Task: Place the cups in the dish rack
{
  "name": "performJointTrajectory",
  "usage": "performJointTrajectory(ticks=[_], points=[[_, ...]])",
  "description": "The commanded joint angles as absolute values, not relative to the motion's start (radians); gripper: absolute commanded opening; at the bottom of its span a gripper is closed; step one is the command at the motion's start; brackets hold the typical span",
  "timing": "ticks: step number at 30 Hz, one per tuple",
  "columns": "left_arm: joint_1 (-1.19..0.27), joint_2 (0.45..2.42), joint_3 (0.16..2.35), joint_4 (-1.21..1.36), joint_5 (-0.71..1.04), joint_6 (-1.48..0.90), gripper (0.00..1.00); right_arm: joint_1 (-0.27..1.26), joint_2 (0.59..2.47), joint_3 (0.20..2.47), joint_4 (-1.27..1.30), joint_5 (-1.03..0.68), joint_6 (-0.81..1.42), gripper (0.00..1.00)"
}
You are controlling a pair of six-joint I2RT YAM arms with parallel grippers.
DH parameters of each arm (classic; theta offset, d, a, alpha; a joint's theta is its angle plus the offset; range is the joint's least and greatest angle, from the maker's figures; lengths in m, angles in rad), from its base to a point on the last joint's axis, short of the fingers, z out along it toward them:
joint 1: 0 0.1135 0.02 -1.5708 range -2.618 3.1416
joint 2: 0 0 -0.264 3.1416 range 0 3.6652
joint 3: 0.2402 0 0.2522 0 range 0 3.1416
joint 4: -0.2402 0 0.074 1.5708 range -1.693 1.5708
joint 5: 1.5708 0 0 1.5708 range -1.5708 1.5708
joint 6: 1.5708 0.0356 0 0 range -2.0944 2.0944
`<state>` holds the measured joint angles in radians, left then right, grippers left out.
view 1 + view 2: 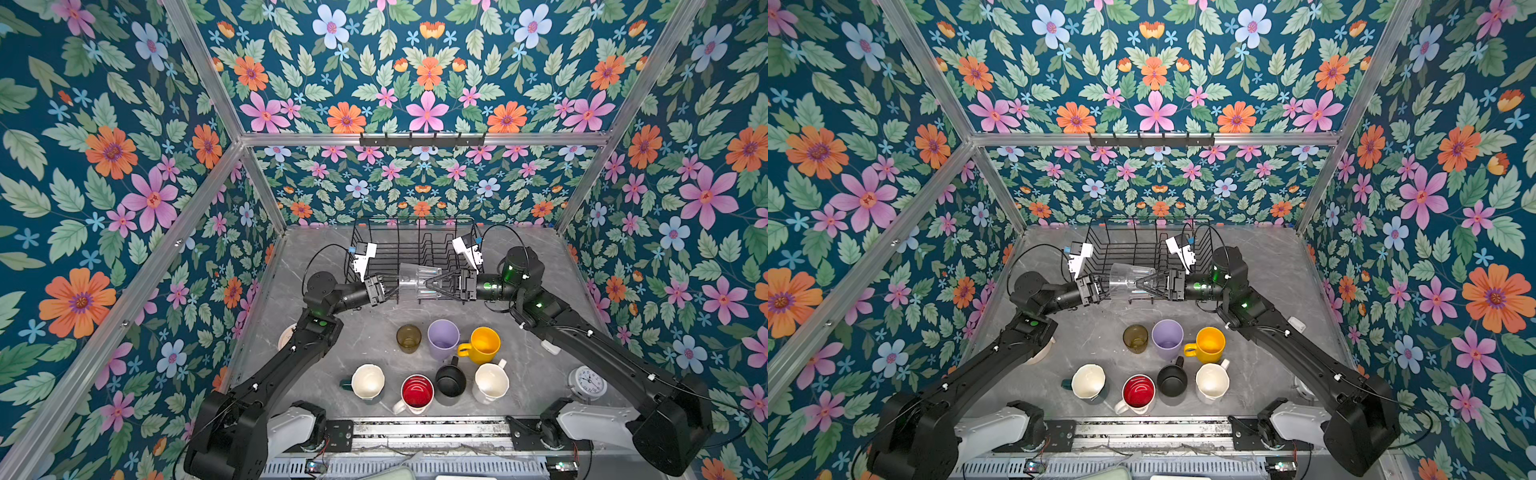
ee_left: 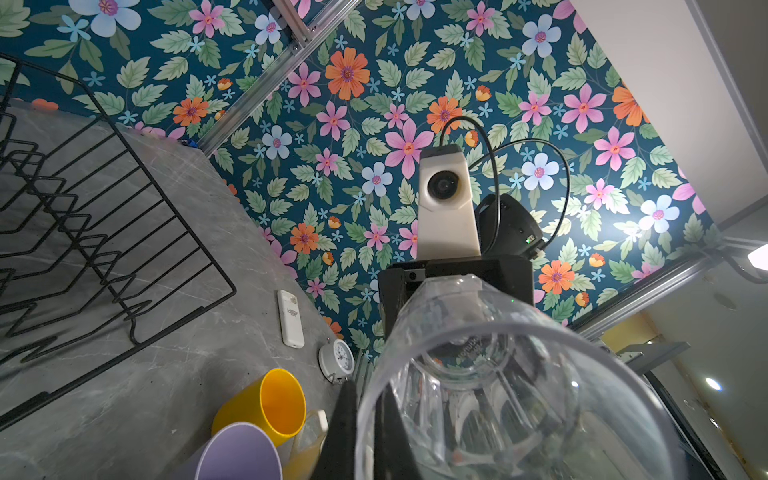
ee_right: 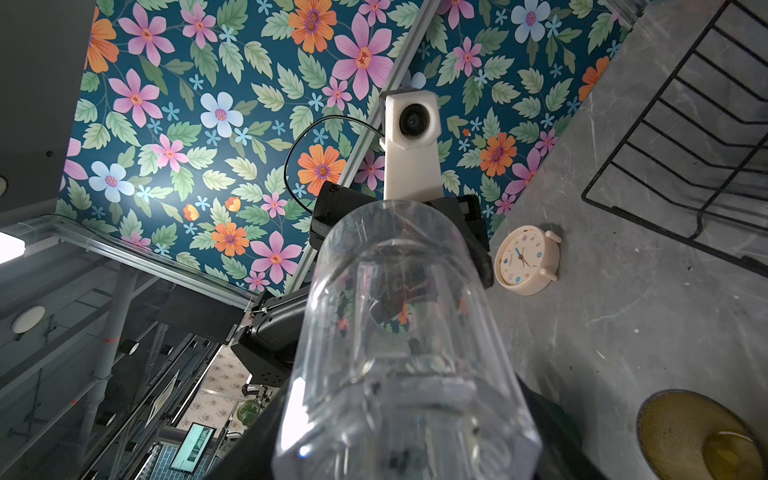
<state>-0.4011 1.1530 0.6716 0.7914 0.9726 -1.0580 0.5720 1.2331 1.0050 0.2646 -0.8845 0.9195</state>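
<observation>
Left fingers (image 2: 345, 432) clenched on the clear glass (image 1: 415, 282) rim; right fingers (image 1: 441, 277) flank its base, grip unclear

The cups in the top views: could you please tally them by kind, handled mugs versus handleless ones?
Mugs with handles: 5: yellow mug, black mug, cream mug, dark green mug, red-lined mug
Handleless tumblers: 3: clear glass, olive tumbler, lilac tumbler
Total: 8

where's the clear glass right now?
Centre of both top views: the clear glass hangs sideways between left gripper and right gripper, at the near edge of the dish rack.
</observation>
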Motion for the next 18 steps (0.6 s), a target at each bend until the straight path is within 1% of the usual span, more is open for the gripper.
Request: performJointTrajectory(ticks=[1, 3, 4, 5, 7, 8, 10, 12, 14, 16, 18], points=[[-0.401, 1.151, 0.677, 0.856, 0.953, -1.08, 0.0, 0.575, 1.238, 1.007, 0.191, -0.837, 0.879, 0.38], [-0.399, 1.15, 0.678, 0.853, 0.953, -1.081, 0.0, 0.575, 1.24, 1.01, 0.182, -0.827, 0.875, 0.32], [-0.399, 1.149, 0.677, 0.853, 0.953, -1.081, 0.0, 0.575, 1.241, 1.012, 0.176, -0.824, 0.871, 0.24], [-0.398, 1.147, 0.677, 0.853, 0.953, -1.083, 0.0, 0.575, 1.242, 1.015, 0.17, -0.822, 0.868, 0.18], [-0.397, 1.145, 0.676, 0.855, 0.955, -1.084, 0.0, 0.575, 1.248, 1.021, 0.153, -0.819, 0.859, 0.18], [-0.398, 1.145, 0.677, 0.854, 0.954, -1.083, 0.0, 0.575, 1.251, 1.024, 0.148, -0.82, 0.857, 0.2], [-0.398, 1.144, 0.678, 0.855, 0.957, -1.083, 0.0, 0.575, 1.256, 1.028, 0.146, -0.827, 0.853, 0.35], [-0.398, 1.143, 0.678, 0.854, 0.958, -1.083, 0.0, 0.575, 1.259, 1.028, 0.146, -0.825, 0.851, 0.39], [-0.398, 1.144, 0.679, 0.853, 0.959, -1.083, 0.0, 0.575, 1.262, 1.031, 0.147, -0.831, 0.848, 0.5], [-0.399, 1.146, 0.68, 0.856, 0.961, -1.085, 0.0, 0.574, 1.262, 1.031, 0.158, -0.837, 0.848, 0.64], [-0.399, 1.147, 0.681, 0.857, 0.964, -1.088, 0.0, 0.577, 1.261, 1.033, 0.162, -0.838, 0.847, 0.74]])
